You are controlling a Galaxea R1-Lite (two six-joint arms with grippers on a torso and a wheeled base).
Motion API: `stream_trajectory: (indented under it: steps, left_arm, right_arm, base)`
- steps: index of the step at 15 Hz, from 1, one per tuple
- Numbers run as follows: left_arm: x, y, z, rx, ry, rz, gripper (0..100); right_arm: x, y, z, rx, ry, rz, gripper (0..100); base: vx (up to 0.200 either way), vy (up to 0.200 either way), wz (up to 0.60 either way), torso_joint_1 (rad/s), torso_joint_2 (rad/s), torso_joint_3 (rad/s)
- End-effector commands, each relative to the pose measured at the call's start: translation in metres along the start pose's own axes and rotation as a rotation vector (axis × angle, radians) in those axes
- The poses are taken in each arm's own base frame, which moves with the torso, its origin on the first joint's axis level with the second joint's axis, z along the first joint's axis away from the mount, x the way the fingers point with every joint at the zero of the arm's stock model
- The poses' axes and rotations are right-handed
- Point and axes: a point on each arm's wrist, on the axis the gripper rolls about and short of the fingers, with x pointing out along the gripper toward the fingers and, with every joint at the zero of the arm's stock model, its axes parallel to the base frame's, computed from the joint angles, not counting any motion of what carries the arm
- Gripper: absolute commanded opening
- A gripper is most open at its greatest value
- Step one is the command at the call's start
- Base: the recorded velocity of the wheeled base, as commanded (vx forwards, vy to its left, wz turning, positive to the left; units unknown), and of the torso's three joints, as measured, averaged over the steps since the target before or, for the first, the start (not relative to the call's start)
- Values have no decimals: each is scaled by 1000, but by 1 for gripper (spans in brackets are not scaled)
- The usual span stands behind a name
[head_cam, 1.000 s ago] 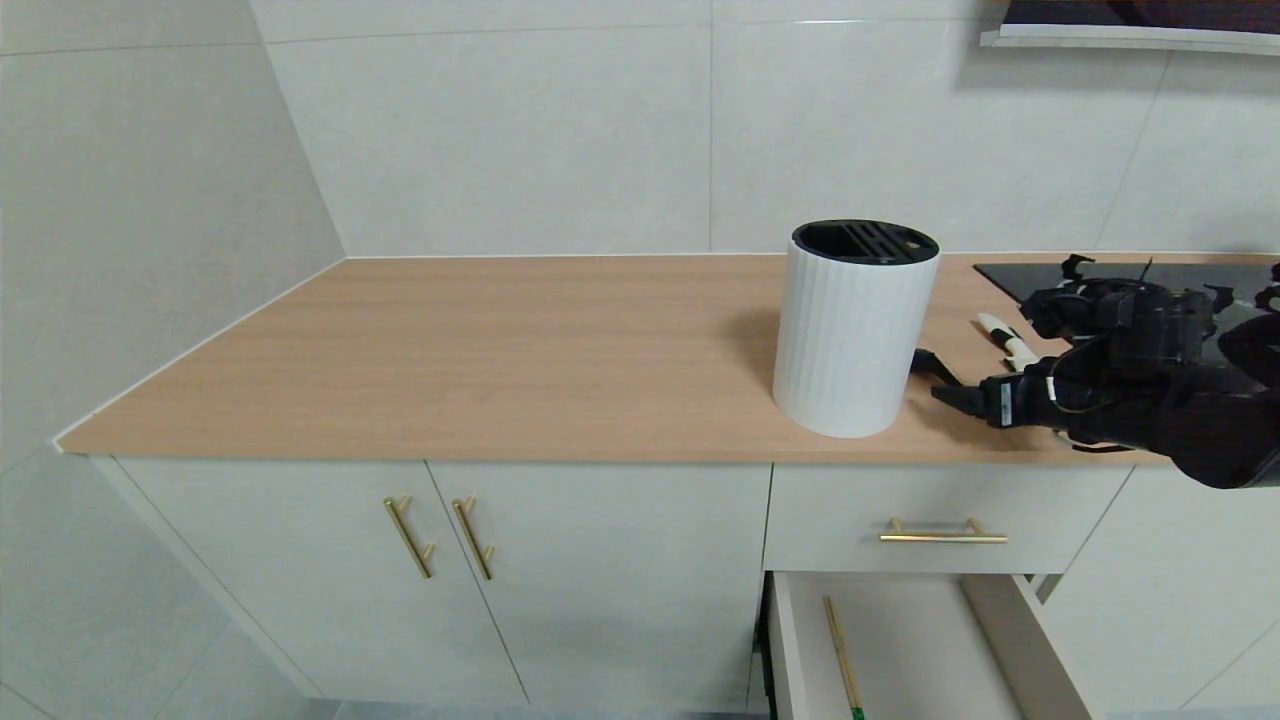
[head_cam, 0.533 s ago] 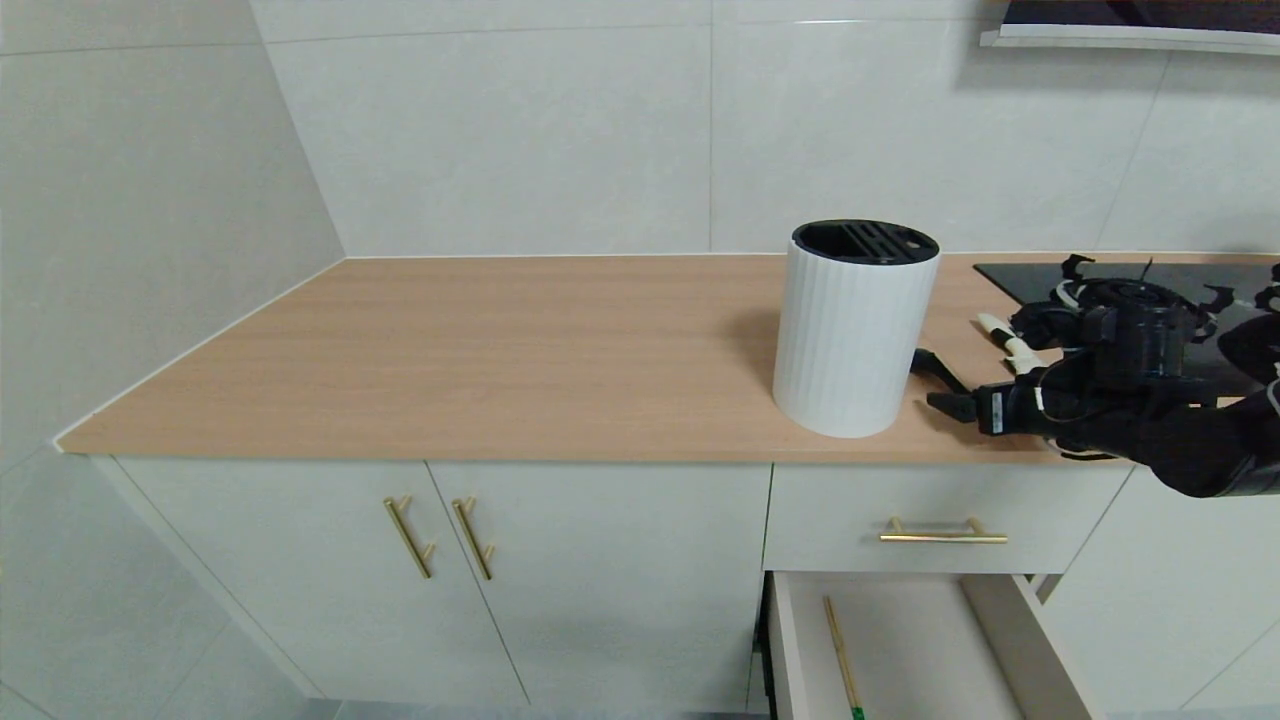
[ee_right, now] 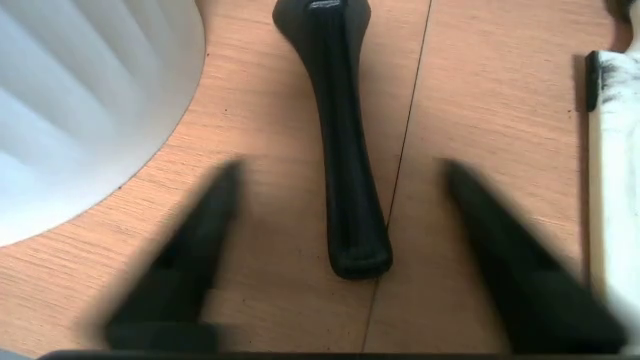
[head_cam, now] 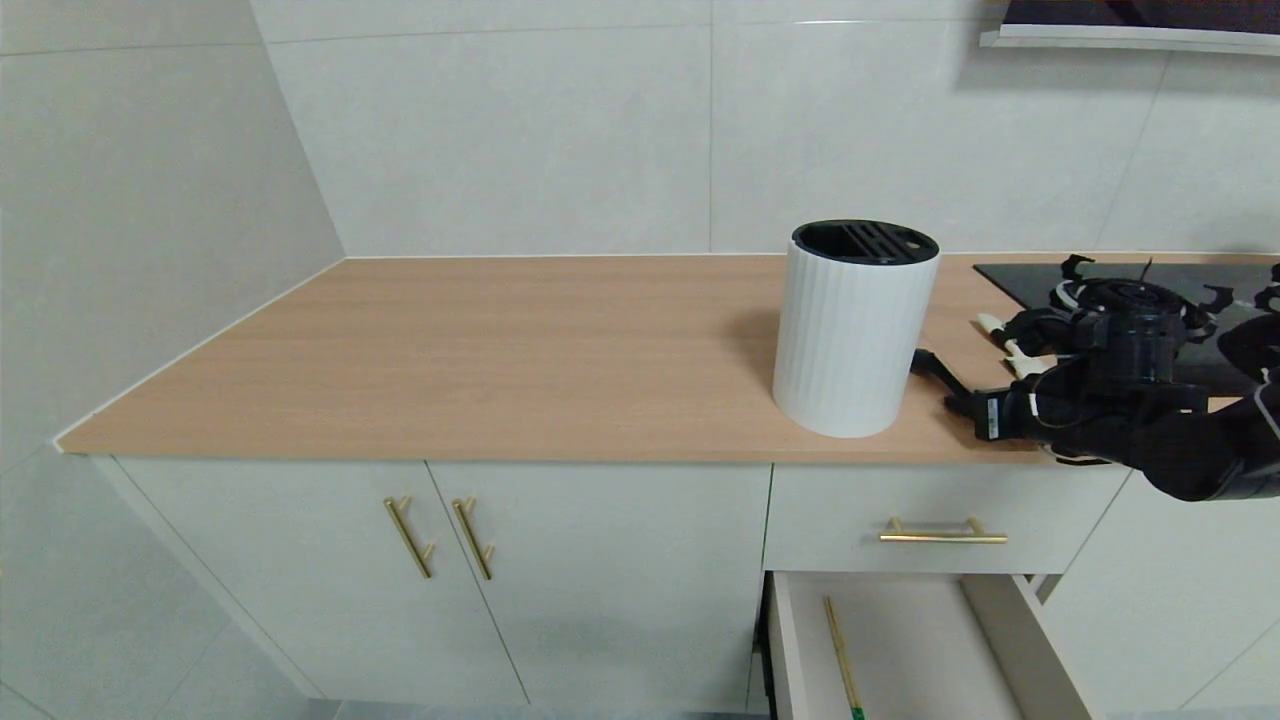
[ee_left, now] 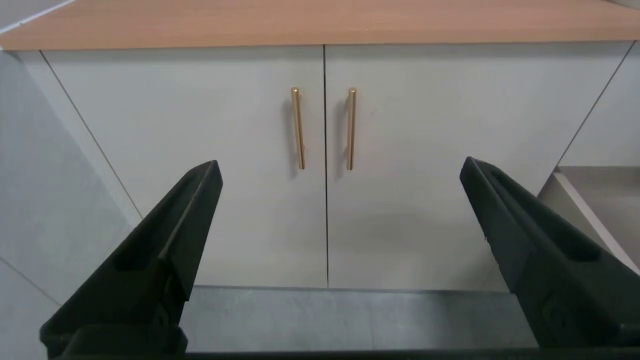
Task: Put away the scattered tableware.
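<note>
Seeing right hand (ee_right: 350, 255) half open, low over tabletop (head_cam: 500, 360), fingers (ee_right: 180, 270) either side of black handle (ee_right: 345, 150), not touching it yet. Found handle flat on tabletop at 3 o'clock of white holder (head_cam: 850, 340), just beside its base. Reads in head view as long axis running roughly 10-to-4 o'clock, near end between the fingers, far end by holder. Puts closing line square across that axis, so probably just needs a short drop and pinch. Spotted white-handled piece (head_cam: 993, 327) at 1 o'clock of hand, near but apart from black handle; watch outer finger doesn't clip it, same for holder on inner side. Have left hand (ee_left: 340, 180) open too, holding nothing, down facing cabinet doors (ee_left: 420, 150), well apart from tabletop items, so calling right arm for this pick. Noted open drawer (head_cam: 900, 640) at 6 o'clock of holder, chopstick (head_cam: 840, 655) inside; guessing drawer or holder slots as drop point. Judging step as pre-grasp, task early
</note>
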Motion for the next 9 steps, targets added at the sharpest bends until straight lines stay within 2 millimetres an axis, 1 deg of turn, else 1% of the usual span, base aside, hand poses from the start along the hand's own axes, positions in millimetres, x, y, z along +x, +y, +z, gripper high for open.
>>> stream_trajectory:
  steps: [1, 4, 7, 8, 9]
  left_arm:
    - [0, 0, 0, 1, 0, 0, 100]
    - [0, 0, 0, 0, 2, 0, 100]
    - [0, 0, 0, 1, 2, 0, 100]
    - [0, 0, 0, 0, 0, 0, 100]
    - [0, 0, 0, 1, 2, 0, 100]
  right_arm:
    - [1, 1, -1, 1, 8, 3, 0]
    - [0, 1, 0, 0, 5, 1, 0]
    - [-4, 3, 3, 0, 13, -41, 0]
    - [-10, 4, 6, 0, 23, -47, 0]
    - [-28, 12, 18, 18, 53, -44, 0]
  base:
    - [0, 0, 0, 0, 0, 0]
    - [0, 0, 0, 0, 0, 0]
    - [0, 0, 0, 0, 0, 0]
    - [0, 0, 0, 0, 0, 0]
    - [0, 0, 0, 0, 0, 0]
